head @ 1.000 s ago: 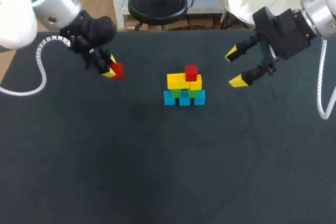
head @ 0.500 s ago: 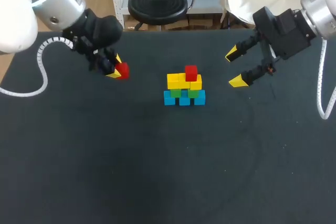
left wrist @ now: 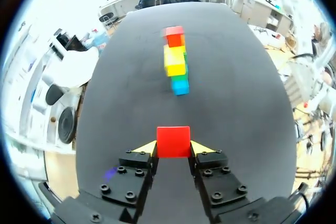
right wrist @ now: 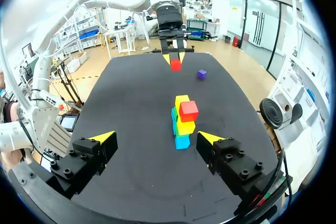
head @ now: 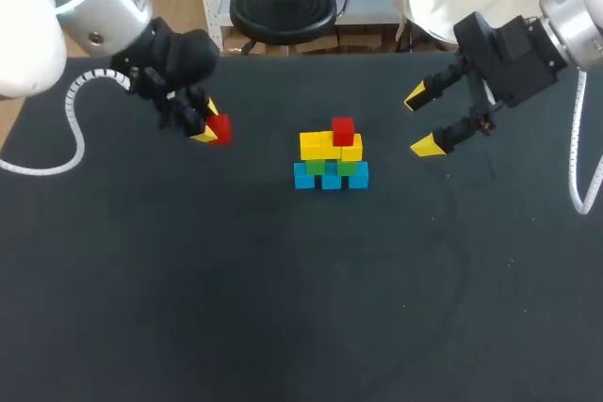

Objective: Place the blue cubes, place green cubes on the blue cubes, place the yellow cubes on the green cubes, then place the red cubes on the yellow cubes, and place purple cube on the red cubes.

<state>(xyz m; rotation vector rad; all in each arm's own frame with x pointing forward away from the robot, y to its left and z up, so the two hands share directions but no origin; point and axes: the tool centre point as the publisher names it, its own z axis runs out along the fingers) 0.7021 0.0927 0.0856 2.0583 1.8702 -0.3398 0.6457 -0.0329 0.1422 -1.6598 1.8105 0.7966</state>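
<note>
From the head view: holding a red cube (head: 219,127) in the left gripper (head: 209,125), fingers closed on its two sides, well to the left of the stack (head: 330,155). Resting the right gripper (head: 421,121) on the opposite side, fingers spread wide and empty. Counting the stack upward: three blue cubes (head: 331,179) on the tabletop (head: 283,308), two green cubes (head: 316,166), three yellow cubes (head: 317,145), then one placed red cube (head: 343,129) across the middle and right-hand yellows. From the left wrist view: looking past the red cube (left wrist: 173,141), pinched between the yellow tips, toward the stack (left wrist: 176,61) well ahead, seen end-on as a single column. From the right wrist view: facing the stack (right wrist: 182,124) between wide-open fingers, with the purple cube (right wrist: 201,74) lying alone on the tabletop beyond, near the left gripper (right wrist: 176,59). Judging by this, midway through the red layer. Next, probably: carry across, line up over the left and middle yellows, set down flush beside the placed red cube without nudging it, open, back away. Purple cube only after that.
</note>
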